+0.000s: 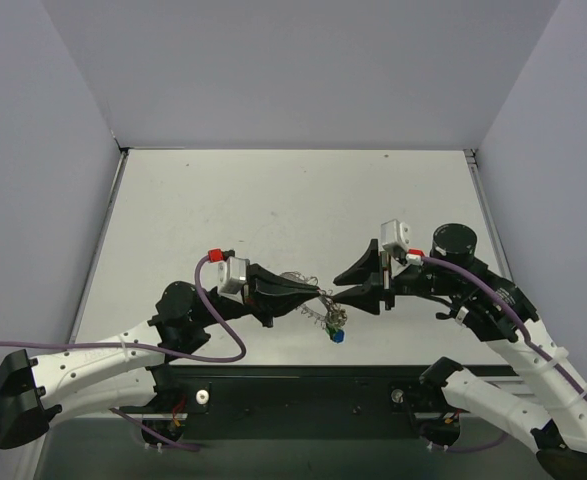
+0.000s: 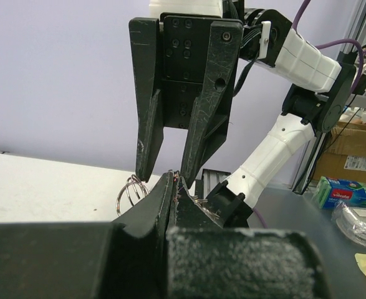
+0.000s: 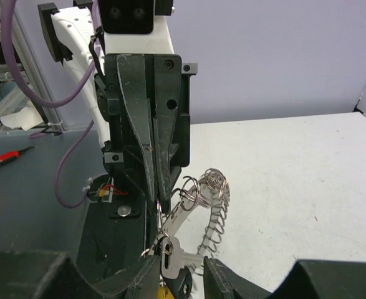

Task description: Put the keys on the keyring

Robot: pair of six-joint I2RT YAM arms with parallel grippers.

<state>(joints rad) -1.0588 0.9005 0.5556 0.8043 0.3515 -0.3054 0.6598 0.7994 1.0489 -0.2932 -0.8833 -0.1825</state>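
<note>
Keyring [image 3: 215, 212] hangs at the tip of left claw [image 1: 311, 296], apparently held off the worktop [image 1: 273, 200], close to the near edge at mid-width.

Left claw: fingers together, pinching the ring's wire at the very tip. In the right wrist view the coiled band droops away from the pinch toward 4 o'clock. Keys [image 3: 172, 252] dangle under the pinch, one with its shaft sideways, another slanting. A blue head [image 1: 337, 336] hangs lowest in the top view. Cannot tell whether any key is already threaded on the coiled band or only on the small loops [image 3: 195, 190] beside it.

Right claw [image 1: 335, 287]: fingers apart, nothing clamped. It meets left claw nose to nose from 3 o'clock, tips very near each other. In its own wrist view the dangling keys sit low in the gap between its fingers, at 6 o'clock of the left tip. The coiled band lies outside that gap, toward 3 o'clock.

Judgement: right claw is the nearer, free one, and left serves as holder. The next move turns on the hanging key lying sideways in the right claw's gap, its shaft pointing toward the right finger. Reaching for the coil means shifting sideways.

Room: open worktop from 9 through 12 to 3 o'clock, walls [image 1: 73, 150] well apart. Bases [image 1: 303, 395] lie near at 6 o'clock, so little room that way. Claws risk knocking.
</note>
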